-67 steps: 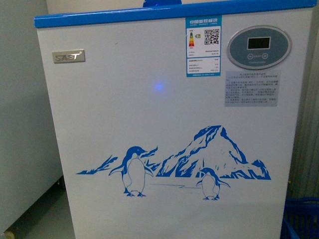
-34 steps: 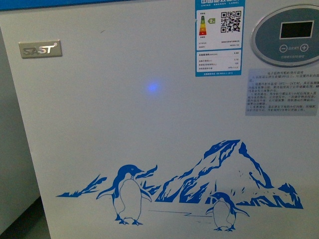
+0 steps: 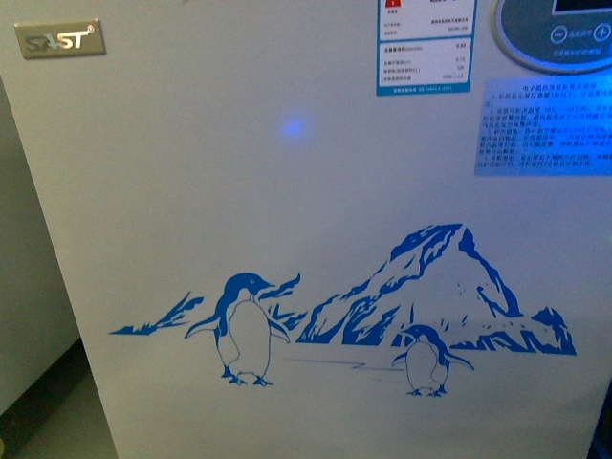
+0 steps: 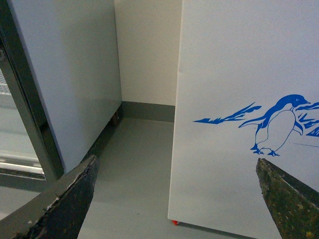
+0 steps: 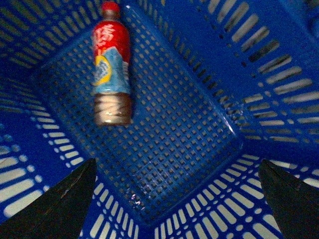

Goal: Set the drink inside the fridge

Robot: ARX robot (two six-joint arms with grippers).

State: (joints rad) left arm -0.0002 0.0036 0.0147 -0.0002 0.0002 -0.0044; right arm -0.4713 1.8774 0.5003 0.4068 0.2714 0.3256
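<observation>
The fridge [image 3: 287, 191] fills the front view, lid unseen, so bumping it is possible; the left claw [image 4: 175, 172] gapes empty near its corner; the right claw [image 5: 177, 169], spread wide over the basket [image 5: 279, 99] where the drink [image 5: 110, 64] lies flat, may set it rolling.

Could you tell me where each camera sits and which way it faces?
Front: on the body, facing the fridge front close up; no arms.
Left wrist: arm-mounted, past the open left gripper to the fridge corner, grey cabinet.
Right wrist: arm-mounted, down past the open right gripper into the blue basket holding the drink.
Front and left wrist share the larger penguin.
</observation>
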